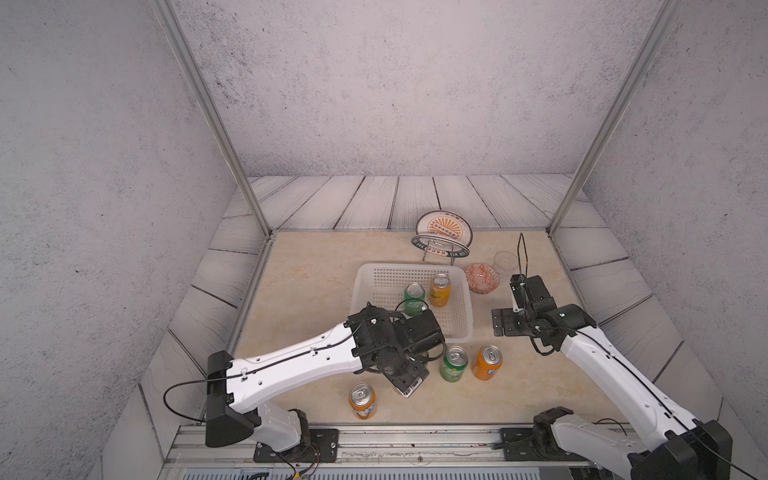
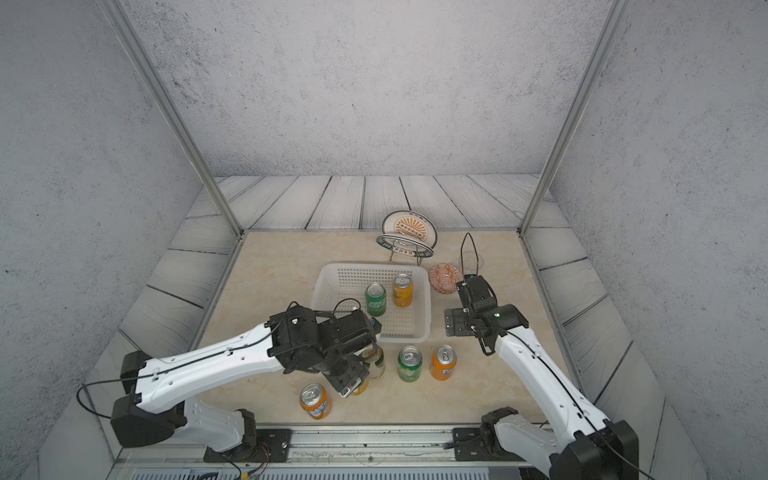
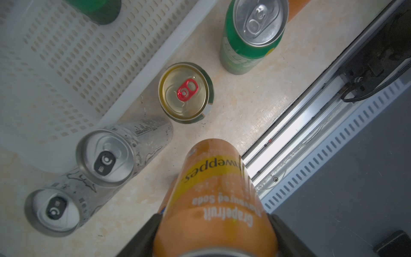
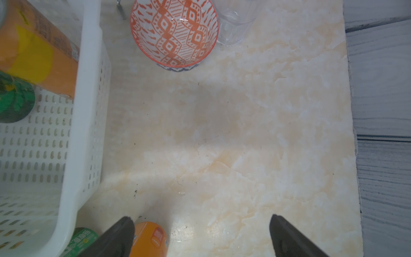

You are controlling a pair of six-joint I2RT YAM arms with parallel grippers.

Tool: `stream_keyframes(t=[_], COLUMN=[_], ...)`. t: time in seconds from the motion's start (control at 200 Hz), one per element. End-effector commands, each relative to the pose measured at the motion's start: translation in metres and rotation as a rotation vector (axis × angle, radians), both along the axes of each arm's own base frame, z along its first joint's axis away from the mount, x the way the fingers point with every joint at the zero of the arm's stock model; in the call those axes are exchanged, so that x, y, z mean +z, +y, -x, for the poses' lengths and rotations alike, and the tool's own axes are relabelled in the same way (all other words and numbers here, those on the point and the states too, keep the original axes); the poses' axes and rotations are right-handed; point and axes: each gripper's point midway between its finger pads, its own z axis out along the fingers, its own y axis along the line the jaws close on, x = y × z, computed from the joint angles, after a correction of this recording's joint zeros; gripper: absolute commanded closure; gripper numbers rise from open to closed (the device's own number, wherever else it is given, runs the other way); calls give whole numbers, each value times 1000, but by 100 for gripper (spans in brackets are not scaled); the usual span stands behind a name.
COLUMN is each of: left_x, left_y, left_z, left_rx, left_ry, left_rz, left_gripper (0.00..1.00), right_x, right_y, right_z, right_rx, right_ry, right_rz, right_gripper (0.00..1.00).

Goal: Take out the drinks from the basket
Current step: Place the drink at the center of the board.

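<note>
racked plates [image 1: 444, 231], red-patterned bowl [image 1: 482, 277], clear glass cup [image 1: 505, 261]

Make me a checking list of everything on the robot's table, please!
Surface: marble-look table, no spills seen.
Job's things: white basket holds a green can and an orange can; outside stand two silver cans, a gold-topped can, a second green can and two loose orange cans.
Clutter: patterned bowl, clear cup, plates on a rack.
Grippers: left gripper shut on a Schweppes can; right gripper open over bare table.
Cables: black cables loop off both arms.
Surroundings: grey walls, metal frame posts.
</note>
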Motion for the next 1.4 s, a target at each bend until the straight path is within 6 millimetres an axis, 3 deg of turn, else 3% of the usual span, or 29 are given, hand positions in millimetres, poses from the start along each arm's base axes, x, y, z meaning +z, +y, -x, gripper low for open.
stream_keyframes(t=[0.0,0.205,0.385,0.766,1.396], left_x=[-8,-27,-46,-76,-102], left_y=[-7,3,-4,7,12], left_z=[1,4,13,12,9], left_rx=[19,70,87,107,115], left_ry=[3,12,59,54,39], left_rz=[21,8,54,-36,-81], left_gripper=[36,37,37,37,32], right_x=[0,0,-1,-1,-2], right_y=[-2,-2,-2,-3,-2], right_z=[2,2,2,1,1], right_rx=[-1,-1,-1,-4,-4], right_ry=[3,3,7,7,11], right_rz=[3,5,4,3,2], right_gripper=[1,0,1,0,0])
